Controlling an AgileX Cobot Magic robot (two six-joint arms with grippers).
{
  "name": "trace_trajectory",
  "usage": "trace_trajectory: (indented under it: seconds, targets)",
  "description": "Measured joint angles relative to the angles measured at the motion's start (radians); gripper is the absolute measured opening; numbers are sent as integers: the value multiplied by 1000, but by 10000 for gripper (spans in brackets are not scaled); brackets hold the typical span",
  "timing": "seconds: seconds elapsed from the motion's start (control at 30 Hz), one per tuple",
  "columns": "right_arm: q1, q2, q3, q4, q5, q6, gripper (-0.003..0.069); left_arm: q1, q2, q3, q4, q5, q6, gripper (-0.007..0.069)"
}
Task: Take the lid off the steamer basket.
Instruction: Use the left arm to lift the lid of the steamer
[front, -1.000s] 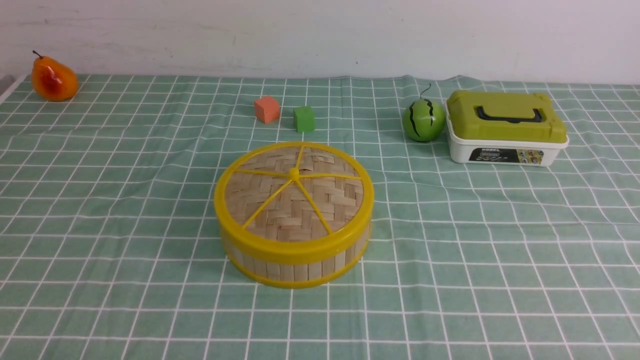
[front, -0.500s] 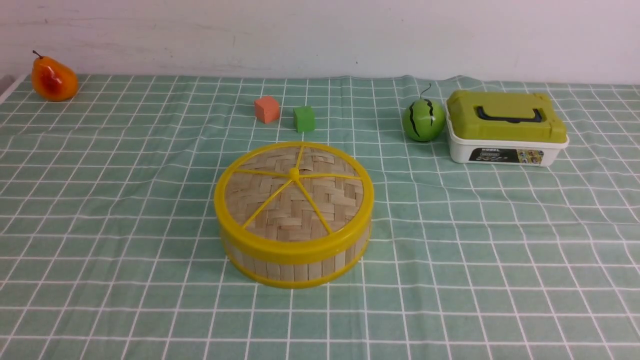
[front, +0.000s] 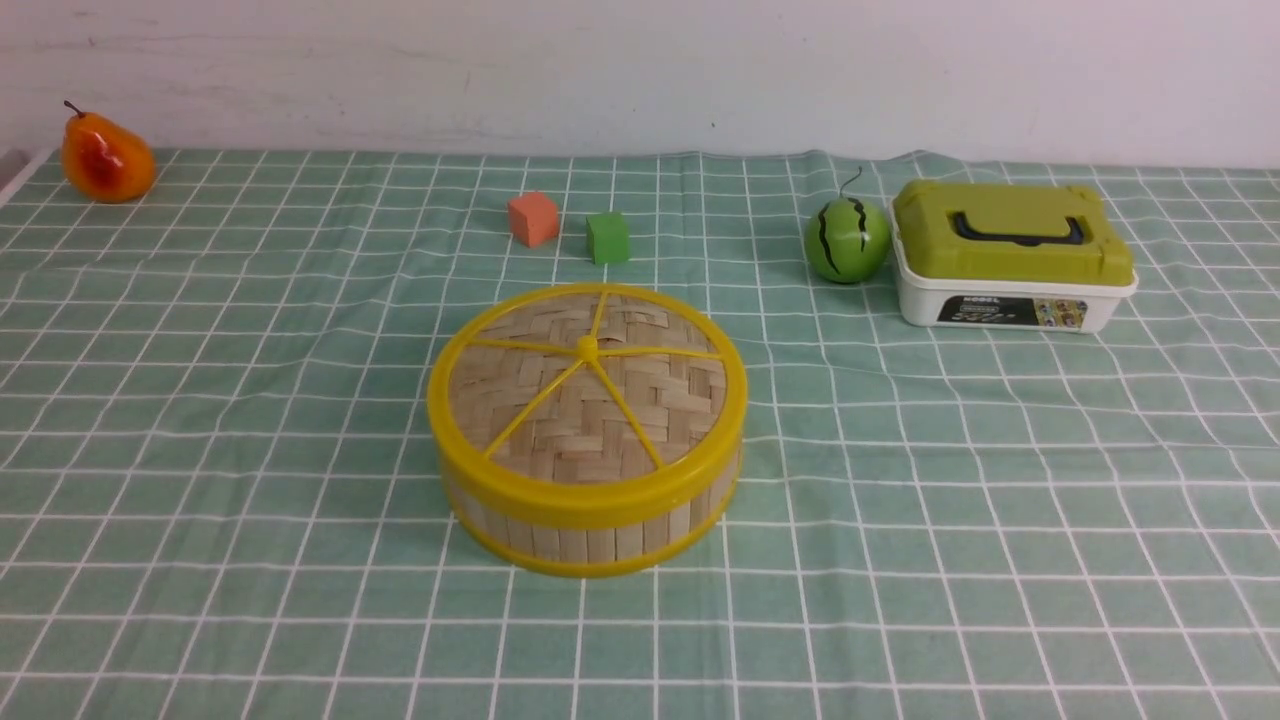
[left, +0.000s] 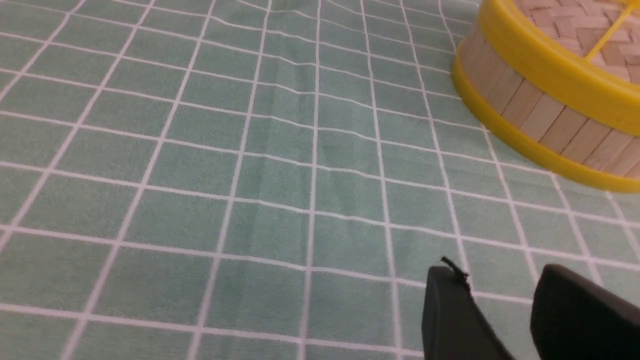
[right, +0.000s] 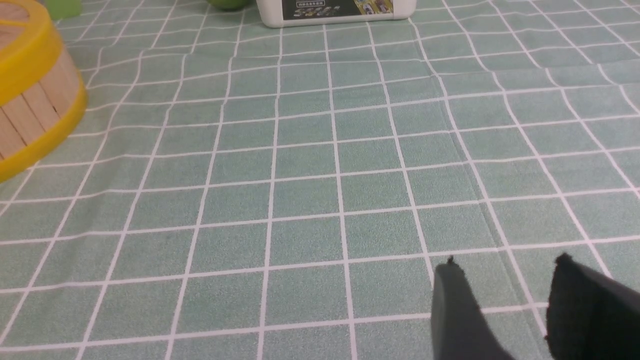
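Note:
The steamer basket (front: 590, 530) stands in the middle of the green checked cloth, a round bamboo-slat tub with yellow rims. Its lid (front: 587, 395), woven bamboo with a yellow rim, thin spokes and a small centre knob, sits flat on top. Neither arm shows in the front view. In the left wrist view my left gripper (left: 500, 275) hovers open over bare cloth, with the steamer basket (left: 545, 115) some way off. In the right wrist view my right gripper (right: 505, 267) is open and empty too, with the steamer basket (right: 35, 115) far to one side.
At the back of the cloth are an orange pear (front: 105, 157), an orange cube (front: 533, 218), a green cube (front: 608, 238), a small watermelon (front: 847, 239) and a white box with a green lid (front: 1010, 255). A wall closes the far side.

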Motion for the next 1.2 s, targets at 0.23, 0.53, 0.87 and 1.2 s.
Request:
trace_trajectory:
  seconds: [0.23, 0.53, 0.87, 1.2]
  targets:
    - [0, 0, 0, 0, 0, 0, 241, 0, 0, 0, -520, -246, -330, 238]
    - [0, 0, 0, 0, 0, 0, 241, 0, 0, 0, -644, -391, -325, 238]
    - [0, 0, 0, 0, 0, 0, 241, 0, 0, 0, -647, -442, -288, 238]
    - [0, 0, 0, 0, 0, 0, 241, 0, 36, -34, -680, -884, -295, -6]
